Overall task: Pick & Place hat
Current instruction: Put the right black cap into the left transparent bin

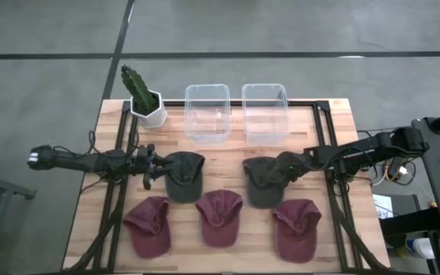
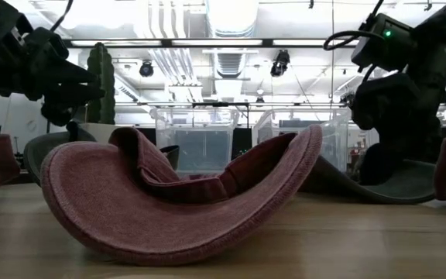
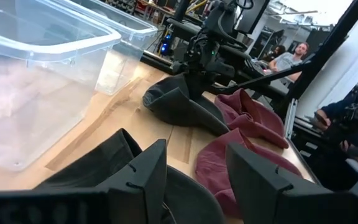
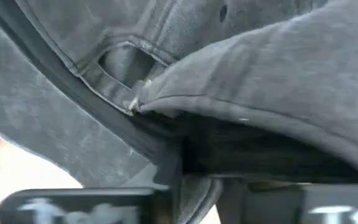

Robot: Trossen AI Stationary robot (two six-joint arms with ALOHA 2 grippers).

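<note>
Two dark grey caps and three red caps lie on the wooden table. My left gripper (image 1: 153,168) is open at the left edge of the left grey cap (image 1: 183,176). In the left wrist view its fingers (image 3: 145,174) stand over that cap's fabric (image 3: 98,165); I cannot tell whether they touch it. My right gripper (image 1: 283,169) is shut on the right grey cap (image 1: 263,182). The red caps (image 1: 150,224), (image 1: 220,218), (image 1: 296,228) rest in a row near the front edge. My right gripper has the right grey cap at its right side, coming steeply down from the table's right. In the left wrist view the cap rises to a peak (image 3: 178,93) under the gripper while its lower part (image 3: 185,115) stays on the table. Fabric (image 4: 241,93) fills the wrist view and hides the fingertips.
Two clear plastic bins (image 1: 208,112), (image 1: 265,112) stand at the back middle. A potted cactus (image 1: 143,99) stands at the back left. The middle red cap (image 2: 176,194) lies upturned close in front of the low camera. People sit beyond the table's right side (image 3: 291,56).
</note>
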